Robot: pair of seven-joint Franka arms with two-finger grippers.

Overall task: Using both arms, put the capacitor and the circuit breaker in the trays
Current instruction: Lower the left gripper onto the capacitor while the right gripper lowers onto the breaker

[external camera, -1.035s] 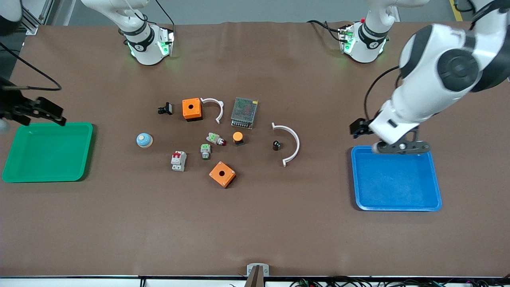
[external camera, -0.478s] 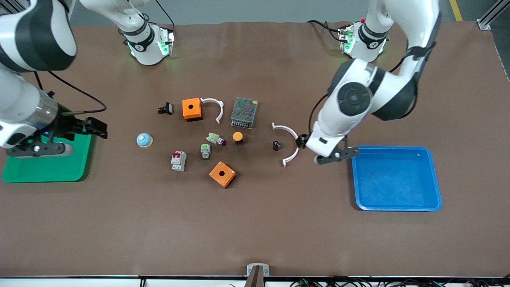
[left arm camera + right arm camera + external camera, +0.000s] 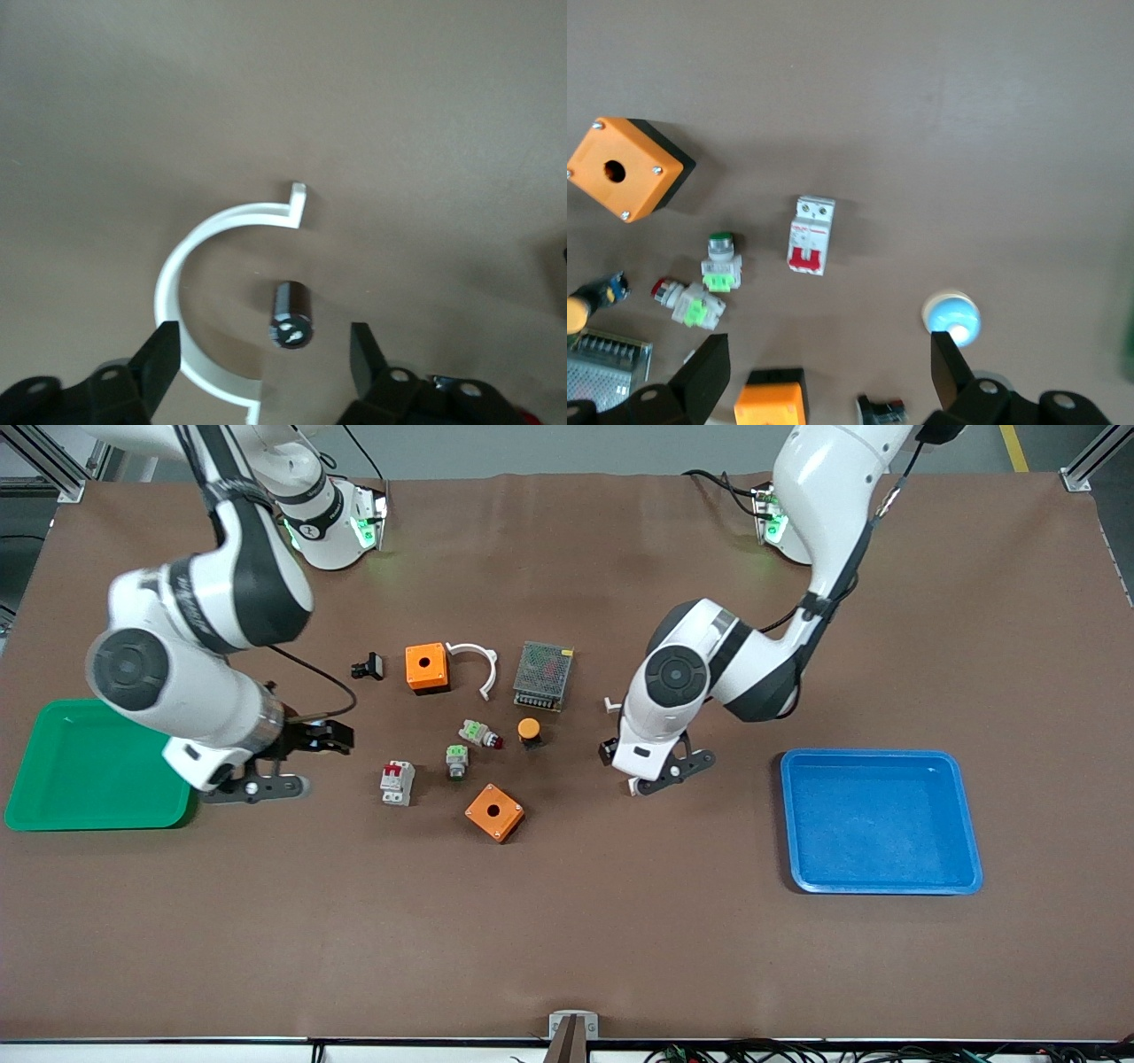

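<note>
The capacitor (image 3: 291, 314), a tiny black cylinder with pale terminals on its end, lies on the brown table inside a white curved clip (image 3: 199, 301). My left gripper (image 3: 264, 359) is open and empty just above it, one finger on either side. In the front view the left hand (image 3: 609, 750) covers the capacitor. The circuit breaker (image 3: 398, 782), light grey with red levers, lies flat and also shows in the right wrist view (image 3: 811, 235). My right gripper (image 3: 332, 738) is open and empty over the table beside the breaker, toward the right arm's end; it also shows in its wrist view (image 3: 828, 376).
A green tray (image 3: 53, 815) sits at the right arm's end and a blue tray (image 3: 886, 881) at the left arm's end. Two orange boxes (image 3: 426, 667) (image 3: 494, 812), green-topped parts (image 3: 457, 760), an orange-capped button (image 3: 529, 731), a mesh unit (image 3: 542, 675) and a blue dome (image 3: 951, 317) lie around.
Both arms swung in from the trays toward the middle. The left gripper went from the blue tray to over the capacitor, and the right from the green tray to beside the breaker.
</note>
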